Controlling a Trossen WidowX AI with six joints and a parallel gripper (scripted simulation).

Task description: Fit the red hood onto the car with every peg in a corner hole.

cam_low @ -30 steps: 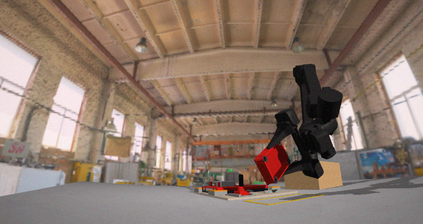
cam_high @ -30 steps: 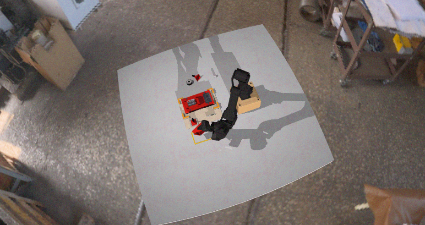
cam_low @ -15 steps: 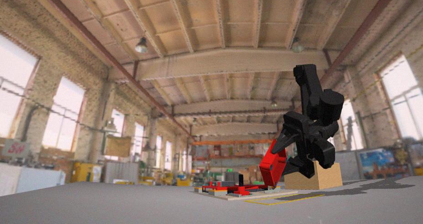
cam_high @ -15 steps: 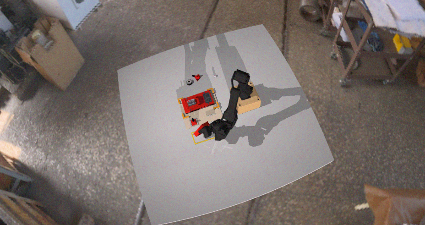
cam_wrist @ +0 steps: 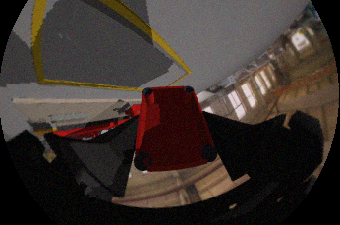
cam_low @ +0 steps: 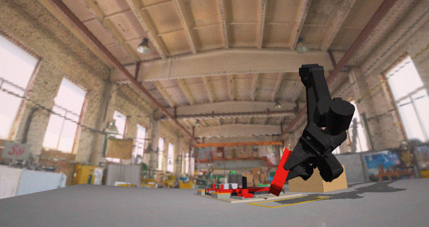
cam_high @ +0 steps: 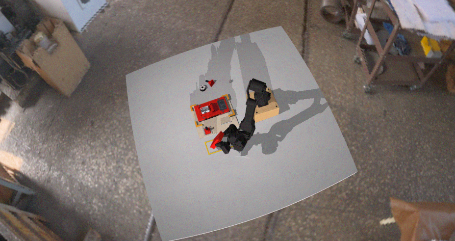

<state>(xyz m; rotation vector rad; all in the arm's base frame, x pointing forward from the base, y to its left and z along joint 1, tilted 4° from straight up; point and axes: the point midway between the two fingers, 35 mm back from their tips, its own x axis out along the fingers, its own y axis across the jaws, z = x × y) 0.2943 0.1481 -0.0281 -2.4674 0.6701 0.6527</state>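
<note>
The red hood is off the table, tilted steeply, above the yellow outlined rectangle's edge beside the jig board. My gripper is shut on it, with one finger on each side. The wrist view looks into its hollow underside, with dark round corner bosses. The red chassis sits in the jig, with the silver engine block on its deck. The pegs are too small to tell apart in the overhead view.
A red part with a black post stands on the jig board near the hood. Beyond the chassis lie a wheel, another red part and a small grey piece. A wooden block stands by the arm.
</note>
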